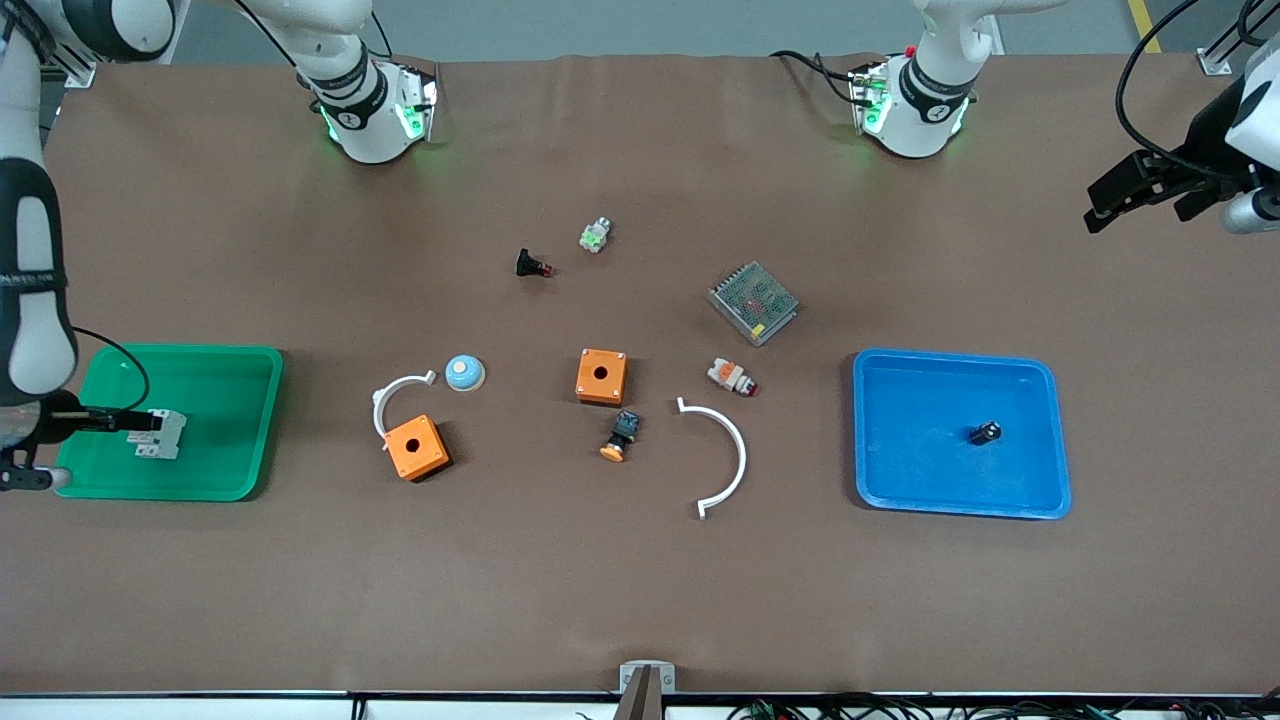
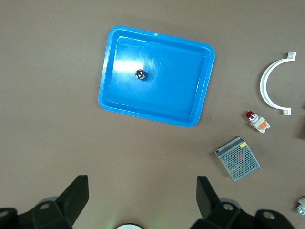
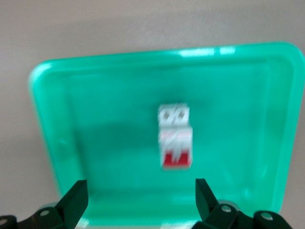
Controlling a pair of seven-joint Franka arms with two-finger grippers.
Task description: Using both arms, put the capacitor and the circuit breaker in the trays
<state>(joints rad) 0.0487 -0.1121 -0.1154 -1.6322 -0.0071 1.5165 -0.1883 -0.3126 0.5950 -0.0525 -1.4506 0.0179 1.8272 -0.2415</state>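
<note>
breaker lies in the green tray under the spread right gripper — rigid, light, best pinched across its flat sides. left gripper waits, spread.

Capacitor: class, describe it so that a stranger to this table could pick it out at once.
Find the blue tray toward the left arm's end of the table. The capacitor lies alone in it, a tiny black stubby cylinder. Unlike the black button with a red tip, it is plain and sits in a tray.
</note>
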